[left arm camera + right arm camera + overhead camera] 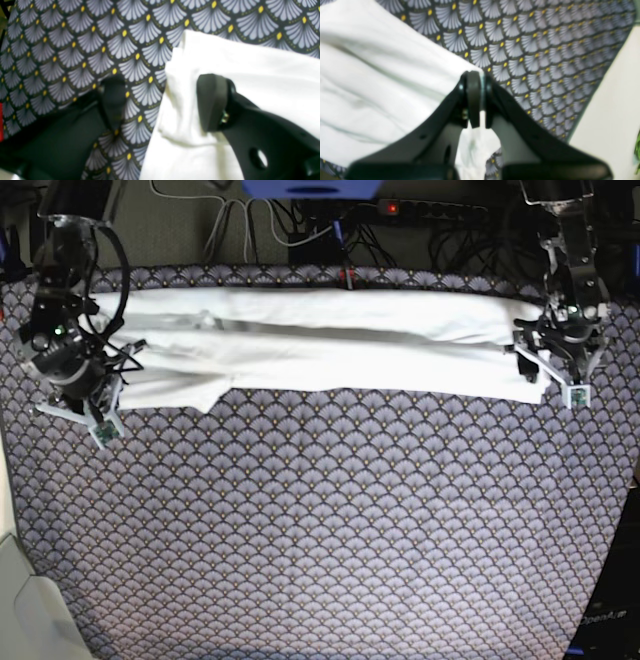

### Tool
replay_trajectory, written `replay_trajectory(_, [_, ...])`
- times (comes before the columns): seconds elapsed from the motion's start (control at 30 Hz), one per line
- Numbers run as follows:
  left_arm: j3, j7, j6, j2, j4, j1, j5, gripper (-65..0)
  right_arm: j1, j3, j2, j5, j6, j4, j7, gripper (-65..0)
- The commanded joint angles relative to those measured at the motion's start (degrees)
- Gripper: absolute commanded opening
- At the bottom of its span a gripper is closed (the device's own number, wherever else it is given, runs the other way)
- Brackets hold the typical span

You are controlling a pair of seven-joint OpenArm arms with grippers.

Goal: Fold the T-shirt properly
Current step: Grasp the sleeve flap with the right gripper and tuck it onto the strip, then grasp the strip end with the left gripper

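The T-shirt (pixel 320 340) lies as a long white strip across the far side of the table, plain side up, its print hidden. My right gripper (pixel 476 100) is shut on the shirt's corner (pixel 395 82); in the base view it is at the strip's left end (pixel 105 350). My left gripper (pixel 162 102) is open astride the shirt's folded edge (pixel 180 100): one finger (pixel 212 102) rests over the white cloth, the other (pixel 113 102) over the tablecloth. In the base view it is at the strip's right end (pixel 530 348).
A dark tablecloth (pixel 320 520) with a grey fan pattern and yellow dots covers the table. Cables and a power strip (pixel 430 210) lie behind the far edge. A pale surface (pixel 615 100) runs beside the table's edge in the right wrist view.
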State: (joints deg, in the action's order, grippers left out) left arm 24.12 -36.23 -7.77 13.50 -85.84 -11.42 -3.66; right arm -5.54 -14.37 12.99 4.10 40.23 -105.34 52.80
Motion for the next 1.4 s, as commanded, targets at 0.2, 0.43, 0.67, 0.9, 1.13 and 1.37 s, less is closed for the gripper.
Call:
replay_trajectory(0.2, [0.28,1.02,0.17,1.14,-0.79,0.3,-0.16,-20.7,-5.49,-3.69,0.41,-0.19,-0.23,-7.14,-0.27,-65.0])
replay_trajectory(0.43, [0.28,1.02,0.17,1.23,-0.97,0.12,-0.34,-20.7,-9.62,-6.07,0.32,-0.54,-0.23,-7.14,-0.8,-65.0])
replay_trajectory(0.67, [0.45,1.02,0.08,1.23,-1.41,-1.72,-0.43,-20.7,-11.12,-6.07,-1.96,-0.54,-0.23,-6.97,-0.88,-65.0])
replay_trajectory(0.9, [0.45,1.11,0.08,2.64,-1.32,-2.95,-1.48,-20.7,-12.26,-5.72,-3.72,-0.54,-0.23,-6.88,-0.88,-65.0])
replay_trajectory(1.13, [0.28,1.11,0.08,4.92,-1.15,-4.1,-9.57,-20.7,-12.44,-5.72,-4.33,-0.54,-0.23,-6.88,-0.88,-59.9])
replay_trajectory(1.37, [0.19,1.11,0.08,4.75,-0.88,-4.1,-12.21,-20.7,-12.61,-5.8,-4.51,-0.54,-0.23,-6.88,-0.88,-47.2])
